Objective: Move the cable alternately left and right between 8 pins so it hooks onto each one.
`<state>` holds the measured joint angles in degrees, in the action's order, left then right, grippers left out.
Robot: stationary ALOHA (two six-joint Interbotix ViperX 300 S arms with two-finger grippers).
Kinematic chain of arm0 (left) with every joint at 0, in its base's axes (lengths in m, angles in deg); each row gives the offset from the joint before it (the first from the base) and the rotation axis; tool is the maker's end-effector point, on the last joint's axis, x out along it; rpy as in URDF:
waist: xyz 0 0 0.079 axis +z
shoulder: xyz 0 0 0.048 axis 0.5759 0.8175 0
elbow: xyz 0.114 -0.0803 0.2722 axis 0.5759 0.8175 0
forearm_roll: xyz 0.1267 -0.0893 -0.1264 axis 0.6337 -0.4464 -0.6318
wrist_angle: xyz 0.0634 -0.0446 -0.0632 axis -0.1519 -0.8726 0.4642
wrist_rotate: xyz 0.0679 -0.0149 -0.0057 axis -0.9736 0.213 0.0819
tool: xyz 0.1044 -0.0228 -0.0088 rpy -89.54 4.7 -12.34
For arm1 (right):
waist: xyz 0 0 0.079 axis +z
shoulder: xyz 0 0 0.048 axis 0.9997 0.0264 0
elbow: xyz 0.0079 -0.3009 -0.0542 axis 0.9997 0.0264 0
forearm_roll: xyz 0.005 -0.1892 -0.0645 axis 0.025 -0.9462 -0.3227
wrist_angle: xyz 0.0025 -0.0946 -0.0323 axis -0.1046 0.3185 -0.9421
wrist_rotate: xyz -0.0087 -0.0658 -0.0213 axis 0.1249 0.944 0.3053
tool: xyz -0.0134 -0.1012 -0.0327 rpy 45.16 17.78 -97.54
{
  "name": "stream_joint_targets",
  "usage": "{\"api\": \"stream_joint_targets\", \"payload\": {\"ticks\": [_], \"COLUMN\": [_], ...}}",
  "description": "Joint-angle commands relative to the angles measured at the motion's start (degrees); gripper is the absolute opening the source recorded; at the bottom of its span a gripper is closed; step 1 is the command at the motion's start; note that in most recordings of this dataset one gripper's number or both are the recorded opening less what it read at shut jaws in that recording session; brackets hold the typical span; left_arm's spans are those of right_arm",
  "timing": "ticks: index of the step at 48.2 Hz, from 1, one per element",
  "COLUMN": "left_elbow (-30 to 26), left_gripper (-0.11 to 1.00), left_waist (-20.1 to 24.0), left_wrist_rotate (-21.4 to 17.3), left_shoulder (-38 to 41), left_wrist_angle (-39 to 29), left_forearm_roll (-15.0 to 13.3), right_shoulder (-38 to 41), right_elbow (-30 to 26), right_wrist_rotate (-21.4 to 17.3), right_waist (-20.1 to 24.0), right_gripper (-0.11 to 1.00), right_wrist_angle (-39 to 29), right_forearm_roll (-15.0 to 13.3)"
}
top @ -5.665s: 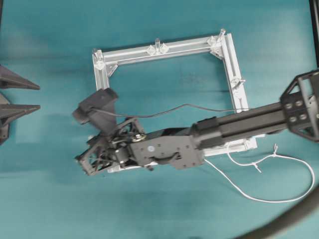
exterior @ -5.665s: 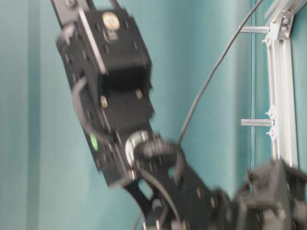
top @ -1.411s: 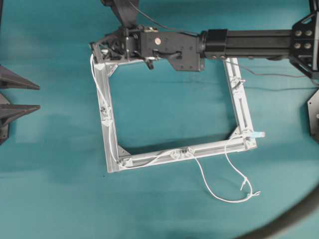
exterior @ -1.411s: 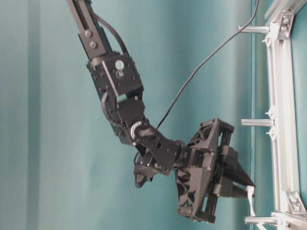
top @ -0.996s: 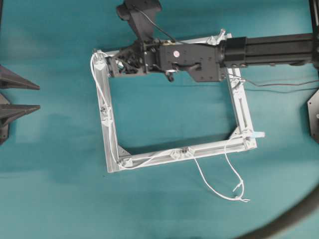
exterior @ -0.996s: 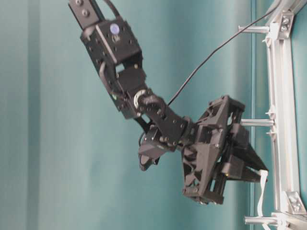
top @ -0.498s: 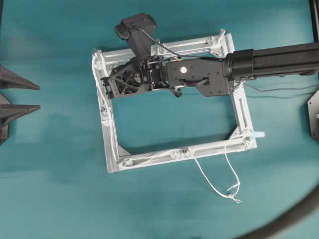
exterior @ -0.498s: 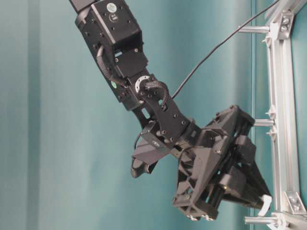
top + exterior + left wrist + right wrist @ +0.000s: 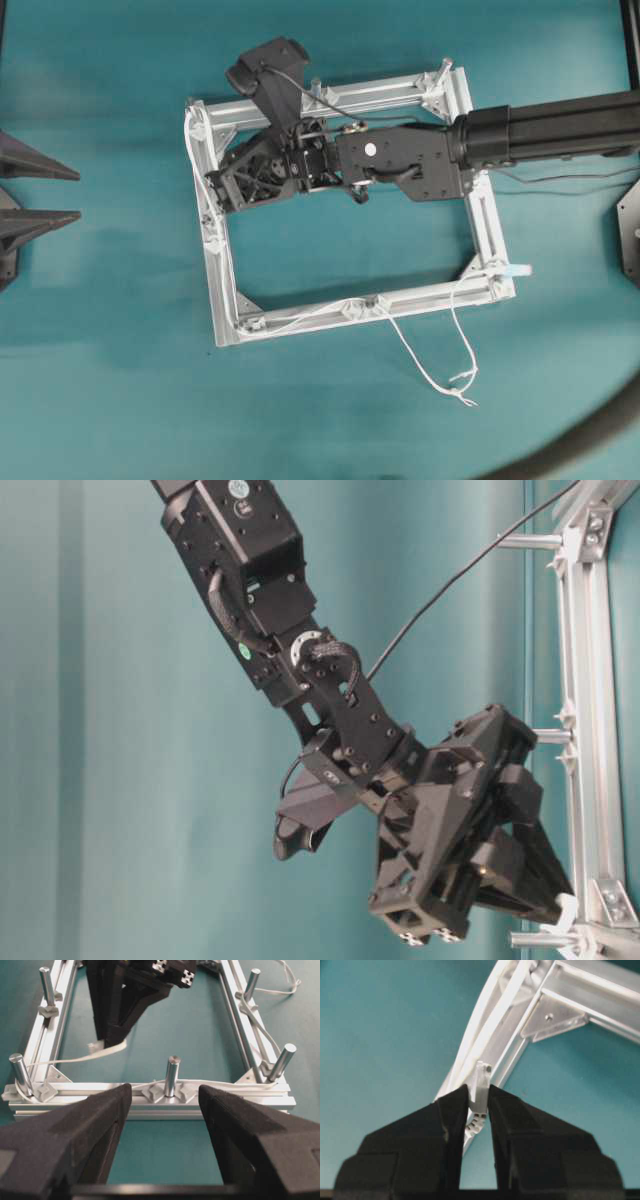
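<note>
You are losing part of the frame's [image 9: 478, 215] top rail under the right arm [image 9: 400, 165] overhead. In the right wrist view, the gripper's fingers [image 9: 451, 1110] are covering the cable's [image 9: 481, 1091] lower end.

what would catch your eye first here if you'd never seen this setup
The black right gripper, reaching over the square aluminium frame mid-table, pinches the white cable's plug end. The cable runs down the frame's left rail and along the bottom rail, its slack looping onto the teal table.
</note>
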<state>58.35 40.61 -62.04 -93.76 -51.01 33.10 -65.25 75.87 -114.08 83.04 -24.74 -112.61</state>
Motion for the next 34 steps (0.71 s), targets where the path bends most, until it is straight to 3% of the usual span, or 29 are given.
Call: {"api": "stream_joint_targets", "payload": {"ticks": [1,11,34], "left_elbow": [-0.62,-0.70,-0.62], "left_gripper": [0.68,0.67,0.67], "left_waist": [-0.18,-0.18,-0.18], "left_wrist_rotate": [0.18,0.18,0.18], "left_shoulder": [0.44,0.35,0.44], "left_wrist_angle": [0.35,0.35,0.26], "left_forearm_roll": [0.18,0.18,0.18], "right_shoulder": [-2.90,-4.31,-16.79], "right_elbow": [-0.09,2.81,18.81], "right_wrist_rotate": [0.18,0.26,0.18], "right_waist": [1.41,3.25,2.64], "right_gripper": [0.15,0.15,0.15], "right_wrist_angle": [0.53,0.35,-5.45], "right_forearm_roll": [-0.35,-0.26,-0.26]}}
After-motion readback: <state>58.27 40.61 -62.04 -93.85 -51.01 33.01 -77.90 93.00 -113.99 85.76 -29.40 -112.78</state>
